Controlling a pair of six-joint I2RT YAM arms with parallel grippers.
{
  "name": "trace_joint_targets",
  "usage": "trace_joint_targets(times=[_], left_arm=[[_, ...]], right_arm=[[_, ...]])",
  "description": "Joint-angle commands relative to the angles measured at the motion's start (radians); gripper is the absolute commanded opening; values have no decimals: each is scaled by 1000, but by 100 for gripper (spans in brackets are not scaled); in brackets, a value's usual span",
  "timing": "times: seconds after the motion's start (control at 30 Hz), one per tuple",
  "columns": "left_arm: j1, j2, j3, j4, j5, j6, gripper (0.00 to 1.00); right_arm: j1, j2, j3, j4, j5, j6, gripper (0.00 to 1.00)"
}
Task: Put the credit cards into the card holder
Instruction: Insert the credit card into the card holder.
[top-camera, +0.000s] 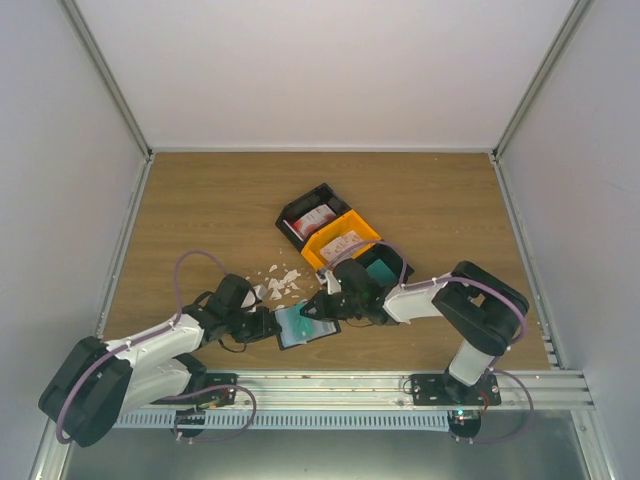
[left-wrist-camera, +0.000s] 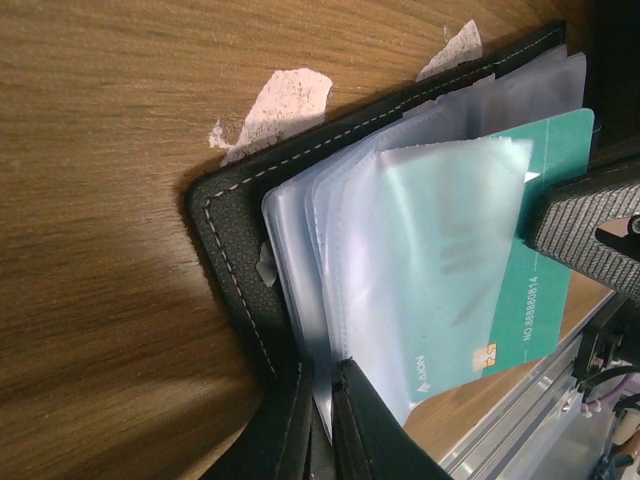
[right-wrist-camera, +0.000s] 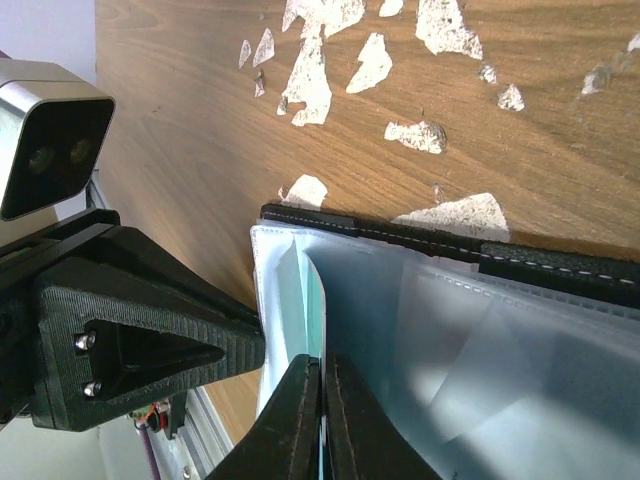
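**Item:** card holder (left-wrist-camera: 235, 260), open, at the near edge of the tabletop (top-camera: 200, 210), just left of its middle.
**Left gripper** (left-wrist-camera: 322, 378): fingers clamped on one edge of the holder.
**Right gripper** (right-wrist-camera: 322, 368): fingers pinched together on the teal card (left-wrist-camera: 548, 300). The card sits partway under a clear sleeve (left-wrist-camera: 430, 250); you cannot tell whether it is inside the pocket or behind it.
**Hazards for you:**
- Push off-line and the card likely jams or buckles at the sleeve mouth.
- Push hard and the holder may drag out of the left grip.
- The loose sleeves may fold.

**Also present:** white scraps (left-wrist-camera: 280, 105) lie just beside the holder.
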Motion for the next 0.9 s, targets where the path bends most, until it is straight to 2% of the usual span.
trace_joint_targets(times=[0.0, 0.27, 0.6, 0.77, 0.87], left_arm=[[-3, 16, -17, 20, -16, 30, 11], [-4, 10, -23, 23, -10, 33, 11], [-3, 9, -23, 30, 1, 31, 13], [-3, 12, -19, 35, 8, 31, 13], [-3, 17, -18, 43, 16, 31, 13]], right_arm=[[38, 40, -15, 20, 28, 29, 5], [66, 70, -10, 70, 66, 60, 5], [79, 18, -18, 52, 122, 61, 12], [89, -50, -16, -24, 183, 46, 32], [100, -65, -3, -74, 207, 30, 37]])
